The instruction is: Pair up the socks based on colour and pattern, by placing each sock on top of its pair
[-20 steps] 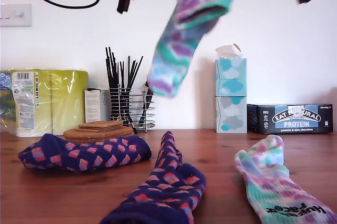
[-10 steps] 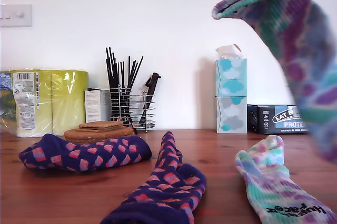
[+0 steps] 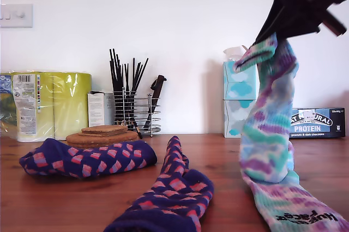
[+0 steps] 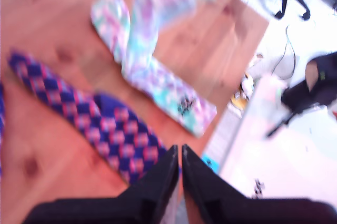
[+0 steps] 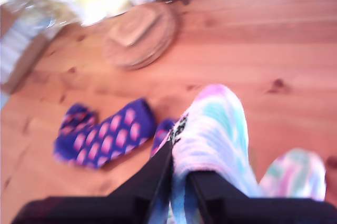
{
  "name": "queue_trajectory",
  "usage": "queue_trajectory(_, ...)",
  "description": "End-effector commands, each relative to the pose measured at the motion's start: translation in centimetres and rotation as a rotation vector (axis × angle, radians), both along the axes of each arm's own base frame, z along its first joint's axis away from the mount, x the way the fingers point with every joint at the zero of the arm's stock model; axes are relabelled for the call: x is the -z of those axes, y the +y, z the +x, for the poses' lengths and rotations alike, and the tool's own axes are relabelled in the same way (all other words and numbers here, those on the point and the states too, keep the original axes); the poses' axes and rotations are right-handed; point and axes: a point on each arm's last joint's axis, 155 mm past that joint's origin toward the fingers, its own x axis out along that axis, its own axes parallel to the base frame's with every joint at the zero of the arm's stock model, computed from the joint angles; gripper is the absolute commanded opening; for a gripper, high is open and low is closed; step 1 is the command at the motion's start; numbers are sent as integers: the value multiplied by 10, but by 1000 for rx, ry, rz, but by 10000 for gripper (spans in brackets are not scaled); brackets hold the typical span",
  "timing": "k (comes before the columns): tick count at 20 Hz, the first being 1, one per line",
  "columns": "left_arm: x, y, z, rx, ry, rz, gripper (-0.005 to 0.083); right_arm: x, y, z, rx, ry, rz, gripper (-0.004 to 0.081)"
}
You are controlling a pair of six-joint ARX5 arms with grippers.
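Wooden surface carries two navy-and-pink socks and a pastel tie-dye sock. My second gripper is clamped on its twin, whose toe is draped on that sock. Only the first wrist view shows my first gripper, closed, holding nothing. A box reads "PROTEIN".

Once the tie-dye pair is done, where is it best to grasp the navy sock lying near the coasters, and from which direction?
Grip the folded navy sock at its raised middle, coming straight down from above. It lies flat and bunched on the table, apart from the other navy sock, so the hump probably gives the claw most fabric to pinch.
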Motion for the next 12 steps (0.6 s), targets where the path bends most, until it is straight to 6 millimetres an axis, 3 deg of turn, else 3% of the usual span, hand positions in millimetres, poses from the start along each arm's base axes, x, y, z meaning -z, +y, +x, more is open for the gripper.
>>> queue_trajectory(1, -1, -1, 0, -4, 0, -6, -22, -41, 4, 20, -16, -116, 3, -13)
queue_trajectory(4, 0, 0, 1, -12, 0, -4, -22, -68, -1, 34, -7, -144, -7, -13)
queue_trajectory(6, 0, 0, 1, -15, 3, -3, -22, -68, -2, 32, -25, -141, -44, -13)
queue_trajectory(10, -1, 0, 2, -20, 5, -5, -22, 1, -3, 4, -80, 88, -116, -13)
queue_trajectory(12, -2, -1, 4, -22, -4, -7, -22, 36, 16, -20, -157, 168, -102, -13)
